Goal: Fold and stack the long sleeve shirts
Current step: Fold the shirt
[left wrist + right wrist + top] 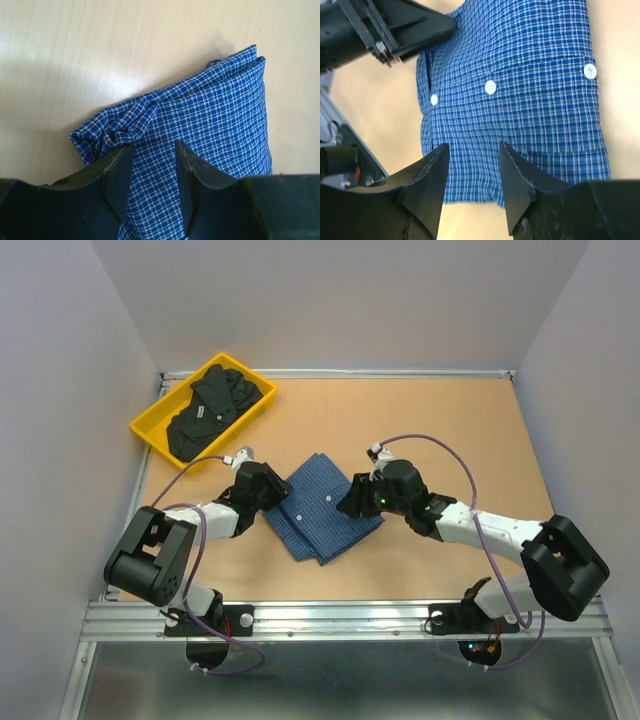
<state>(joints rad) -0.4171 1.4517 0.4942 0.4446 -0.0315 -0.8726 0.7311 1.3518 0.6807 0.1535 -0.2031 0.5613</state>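
Observation:
The blue checked shirt (pixel 322 508) lies folded into a compact rectangle at the table's middle. The black shirt (pixel 215 408) lies in the yellow bin (pixel 150 430) at the back left. My left gripper (pixel 283 502) is down at the blue shirt's left edge; in the left wrist view its jaws stand part open with the cloth (pixel 210 120) between them (pixel 153 150). My right gripper (pixel 348 502) hovers at the shirt's right edge, jaws open and empty (pixel 472 150) above the buttoned front (pixel 520 90).
White walls close in the table on three sides. A metal rail (pixel 340 620) runs along the near edge by the arm bases. Bare wooden tabletop (pixel 450 430) lies to the right and behind the blue shirt.

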